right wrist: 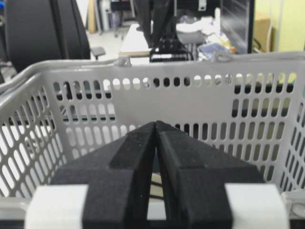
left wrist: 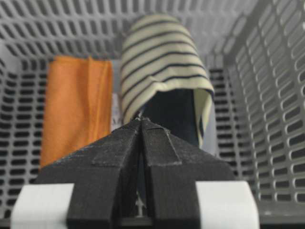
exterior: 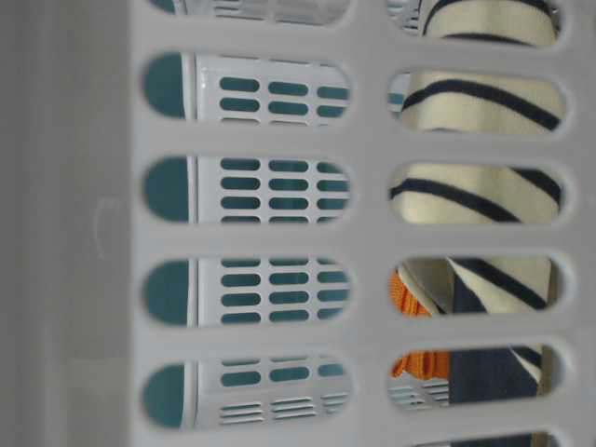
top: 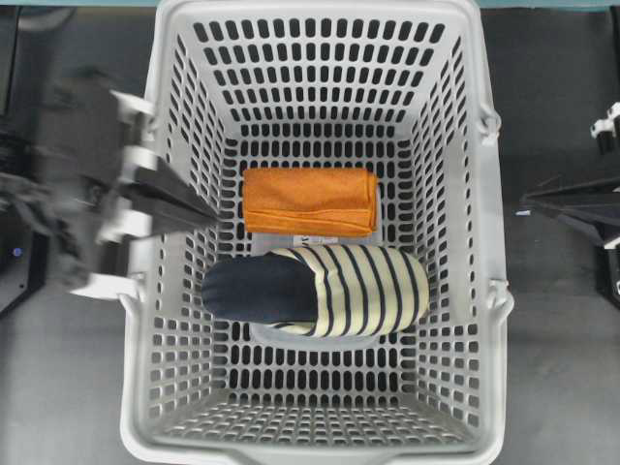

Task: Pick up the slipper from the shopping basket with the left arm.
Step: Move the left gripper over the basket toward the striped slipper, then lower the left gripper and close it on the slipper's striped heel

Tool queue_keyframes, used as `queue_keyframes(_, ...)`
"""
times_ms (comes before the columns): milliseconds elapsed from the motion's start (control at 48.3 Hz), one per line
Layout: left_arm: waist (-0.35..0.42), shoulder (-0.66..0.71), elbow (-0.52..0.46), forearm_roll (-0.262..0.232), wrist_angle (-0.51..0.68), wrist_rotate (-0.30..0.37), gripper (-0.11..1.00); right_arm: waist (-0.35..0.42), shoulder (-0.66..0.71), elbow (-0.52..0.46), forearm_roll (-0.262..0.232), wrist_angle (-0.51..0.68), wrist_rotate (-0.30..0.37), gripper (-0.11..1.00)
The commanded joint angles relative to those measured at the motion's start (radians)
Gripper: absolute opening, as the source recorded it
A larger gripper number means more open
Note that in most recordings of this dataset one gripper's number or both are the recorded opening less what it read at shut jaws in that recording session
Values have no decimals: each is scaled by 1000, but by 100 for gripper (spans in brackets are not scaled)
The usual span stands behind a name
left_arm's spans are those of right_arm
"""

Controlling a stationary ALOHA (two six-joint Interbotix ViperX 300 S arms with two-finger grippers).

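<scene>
The slipper (top: 320,289) lies sole down on the floor of the shopping basket (top: 489,291), navy heel to the left, striped cream toe to the right. My left gripper (top: 211,213) is shut and empty. It reaches over the basket's left wall, above and left of the navy heel, apart from it. In the left wrist view the shut tips (left wrist: 141,119) point at the slipper (left wrist: 162,67). My right gripper (top: 525,203) is shut and empty outside the basket's right wall (right wrist: 190,95). The slipper also shows through the wall slots in the table-level view (exterior: 475,196).
A folded orange cloth (top: 310,201) lies just behind the slipper, not touching it; it also shows in the left wrist view (left wrist: 76,109). The basket's slotted walls (exterior: 372,237) rise high around both. Handle hinges (top: 492,124) sit on the right rim.
</scene>
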Motion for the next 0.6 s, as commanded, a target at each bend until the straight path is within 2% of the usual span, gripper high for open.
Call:
queue_keyframes(0, -12, 92, -104, 3, 54, 0, 0, 0, 5, -6, 3, 3, 2, -1)
queue_keyframes(352, -20, 388, -396, 3, 285, -11, 1, 0, -3, 3, 3, 5, 2, -1)
queue_keyframes(414, -25, 434, -439, 3, 328, -15, 3, 2, -6, 5, 5, 5, 2, -1)
queue_keyframes(497, -28, 489, -494, 3, 380, -38, 19, 0, -11, 5, 5, 5, 2, -1)
queue_keyframes(580, -35, 545, -545, 3, 423, -74, 46, 2, -17, 6, 3, 8, 2, -1)
